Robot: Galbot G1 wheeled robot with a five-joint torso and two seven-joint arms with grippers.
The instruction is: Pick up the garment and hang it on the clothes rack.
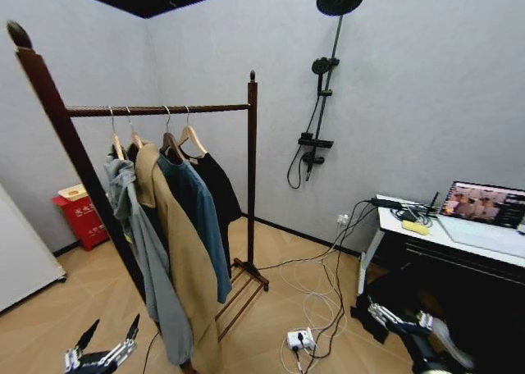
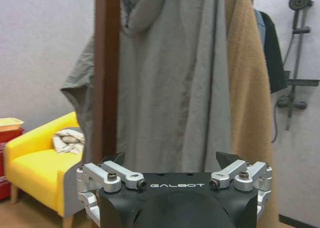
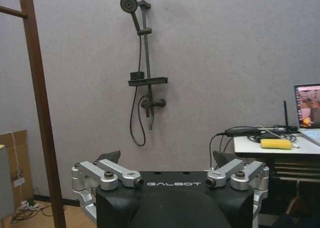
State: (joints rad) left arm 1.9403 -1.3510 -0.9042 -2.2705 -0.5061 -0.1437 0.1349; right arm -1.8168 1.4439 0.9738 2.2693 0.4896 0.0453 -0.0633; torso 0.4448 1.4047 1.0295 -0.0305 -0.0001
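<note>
The garment (image 1: 217, 185), black and short-sleeved, hangs from its light wooden hanger (image 1: 192, 138) on the rail of the clothes rack (image 1: 156, 110). It is the last of four pieces, nearest the far post, well above and ahead of both pincers. Next to it along the rail, coming back toward the left gripper (image 1: 108, 335), are the teal-blue coat (image 1: 197, 214), a tan coat (image 1: 184, 263) and the grey hoodie (image 1: 143, 251). The hoodie hangs directly ahead of the left pincer in the left wrist view, with the rack's near post just in front of it. The left gripper (image 2: 172, 160) sits low beside the near end of the rack with its fingers spread and nothing between them. The right gripper (image 3: 165, 155) is also low, spread and empty, well off to the far side of the rack toward the desk (image 1: 459, 241). It faces the wall-mounted shower fixture (image 3: 142, 78), with the rack's far post beside its view. As the black piece lies now, its hook is already on the rail, so I judge the hanging done or not yet undone. If it has to be handled, the right pincer is better placed, since the garment's open side faces it. It should rise to the hanger's shoulder rather than pinch the cloth, lift the hook straight up off the rail, and keep clear of the post and the cables (image 1: 316, 296) on the floor below.
</note>
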